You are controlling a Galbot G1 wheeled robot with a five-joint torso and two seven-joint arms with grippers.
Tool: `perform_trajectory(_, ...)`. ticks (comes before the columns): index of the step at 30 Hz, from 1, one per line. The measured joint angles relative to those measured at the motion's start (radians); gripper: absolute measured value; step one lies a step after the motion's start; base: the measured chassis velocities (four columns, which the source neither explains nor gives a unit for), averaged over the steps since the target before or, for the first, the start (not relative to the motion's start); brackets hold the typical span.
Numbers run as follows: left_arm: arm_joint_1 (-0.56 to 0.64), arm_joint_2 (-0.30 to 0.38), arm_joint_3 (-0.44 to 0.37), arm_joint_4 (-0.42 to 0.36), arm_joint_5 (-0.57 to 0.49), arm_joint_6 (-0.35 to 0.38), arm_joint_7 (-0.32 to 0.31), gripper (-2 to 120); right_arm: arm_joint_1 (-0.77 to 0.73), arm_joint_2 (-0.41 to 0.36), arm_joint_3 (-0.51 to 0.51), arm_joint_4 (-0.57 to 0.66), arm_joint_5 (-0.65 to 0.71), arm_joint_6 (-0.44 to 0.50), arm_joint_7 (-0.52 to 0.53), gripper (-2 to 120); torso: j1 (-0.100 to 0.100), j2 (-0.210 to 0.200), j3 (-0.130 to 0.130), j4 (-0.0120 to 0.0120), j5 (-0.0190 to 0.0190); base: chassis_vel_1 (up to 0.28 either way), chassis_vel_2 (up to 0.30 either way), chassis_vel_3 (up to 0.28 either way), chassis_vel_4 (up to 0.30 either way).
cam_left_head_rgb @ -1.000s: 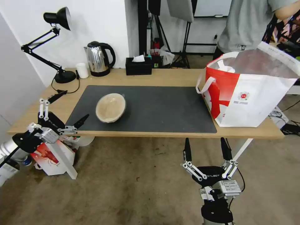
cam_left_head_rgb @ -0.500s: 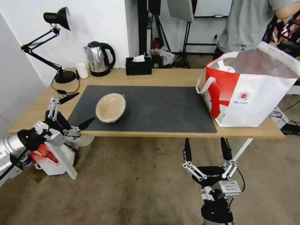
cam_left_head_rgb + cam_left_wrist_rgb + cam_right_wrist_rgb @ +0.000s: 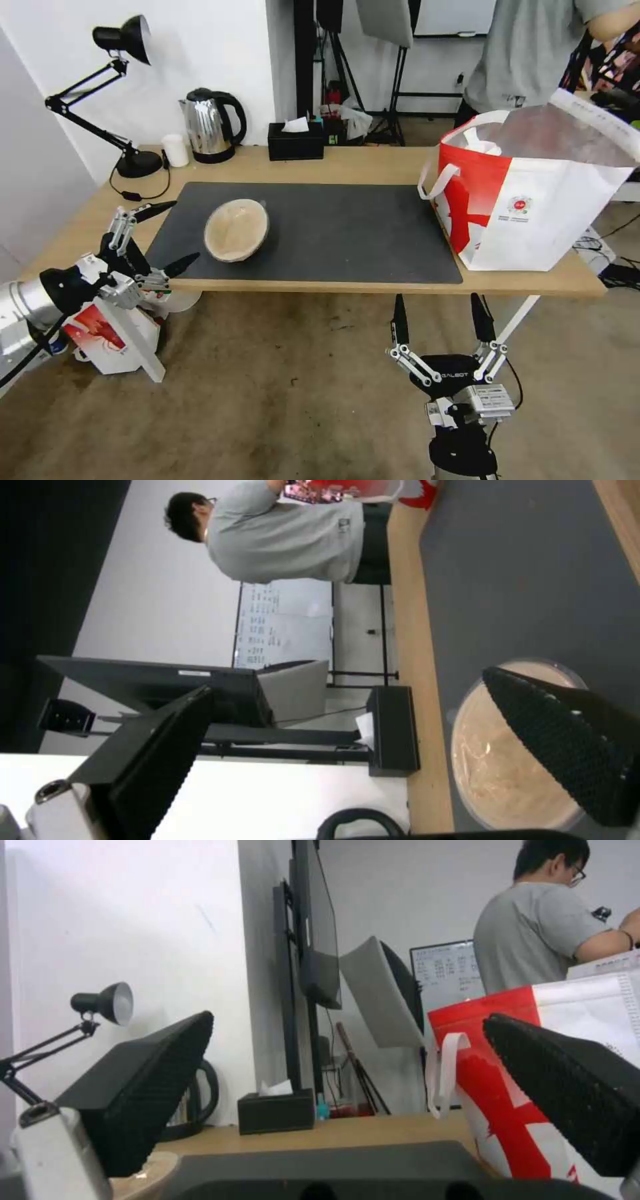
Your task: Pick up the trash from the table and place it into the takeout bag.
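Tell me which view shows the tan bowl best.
The head view: the whole tan bowl sits unobstructed on the mat. In the left wrist view, a finger covers part of the bowl. The right wrist view catches just a sliver of it.

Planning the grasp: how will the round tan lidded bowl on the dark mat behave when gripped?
The round tan lidded bowl looks like thin disposable ware, so probably light and somewhat squashable. Its clear lid looks smooth, possibly slippery. It sits tilted on the dark grey mat, so the open left gripper beside it may rock it.

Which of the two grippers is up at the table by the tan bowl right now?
The left gripper, open at the table's left front corner, fingers pointing toward the tan lidded bowl. The right gripper hangs open below the table edge.
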Motion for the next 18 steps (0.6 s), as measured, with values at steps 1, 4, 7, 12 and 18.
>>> perform_trajectory(1, -0.006, 0.005, 0.0, 0.008, 0.013, 0.0, 0.002, 100, 0.0, 0.0, 0.0, 0.0, 0.0, 0.0, 0.0, 100, 0.0, 0.0, 0.0, 0.0, 0.0, 0.0, 0.0, 0.0, 0.0)
perform_trajectory(4, -0.011, 0.013, 0.0, 0.019, 0.041, -0.006, 0.005, 100, 0.0, 0.0, 0.0, 0.0, 0.0, 0.0, 0.0, 100, 0.0, 0.0, 0.0, 0.0001, -0.0001, 0.0, 0.0, 0.0, 0.0)
perform_trajectory(7, -0.012, 0.03, -0.006, 0.019, 0.044, -0.007, 0.01, 100, 0.0, 0.0, 0.0, 0.0, 0.0, 0.0, 0.0, 100, 0.0, 0.0, 0.0, 0.0001, 0.0, 0.0, 0.0, 0.0, 0.0)
perform_trajectory(12, -0.006, 0.089, -0.01, 0.004, 0.041, -0.001, 0.028, 100, 0.0, 0.0, 0.0, 0.0, 0.0, 0.0, 0.0, 100, 0.0, 0.0, 0.0, 0.0, 0.0, 0.0, 0.0, 0.0, 0.0)
perform_trajectory(18, -0.006, 0.096, -0.001, 0.001, 0.04, 0.005, 0.032, 100, 0.0, 0.0, 0.0, 0.0, 0.0, 0.0, 0.0, 100, 0.0, 0.0, 0.0, 0.0, 0.0001, 0.0, 0.0, 0.0, 0.0)
